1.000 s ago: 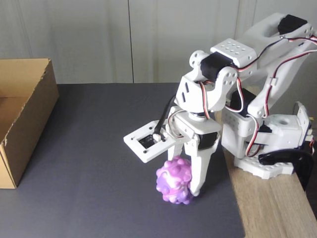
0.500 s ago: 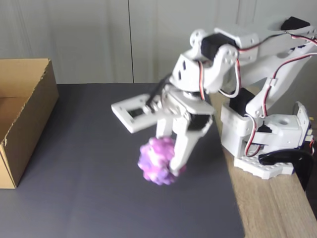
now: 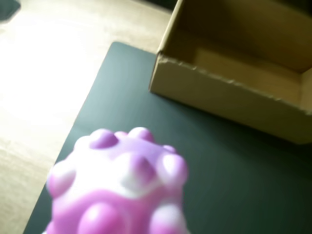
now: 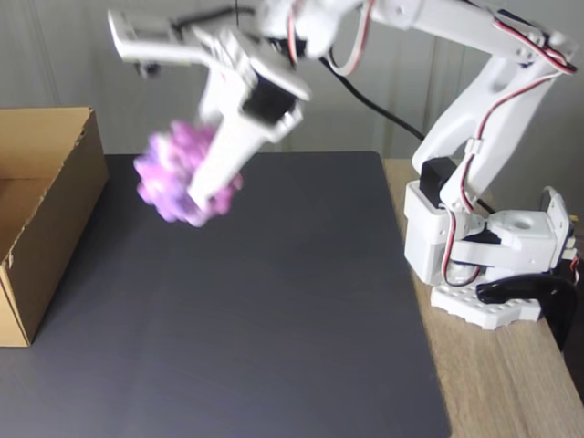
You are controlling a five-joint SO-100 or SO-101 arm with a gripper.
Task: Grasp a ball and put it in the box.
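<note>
The knobbly purple, pink and white ball point(image 4: 178, 178) hangs in the air above the dark mat, blurred by motion, with my gripper point(image 4: 190, 196) shut on it. It is a short way right of the brown cardboard box point(image 4: 41, 214) at the left edge of the fixed view. In the wrist view the ball point(image 3: 119, 185) fills the lower left, and the open-topped box point(image 3: 234, 95) lies beyond it at the upper right. The gripper's fingers are hidden in the wrist view.
A dark mat point(image 4: 246, 310) covers most of the table. The arm's white base point(image 4: 484, 265) stands on bare wood point(image 4: 511, 383) at the right. A pale wall runs behind the table.
The arm has lifted the ball off the mat and swung it up and to the left, from the lower middle of the fixed view to near the box.
</note>
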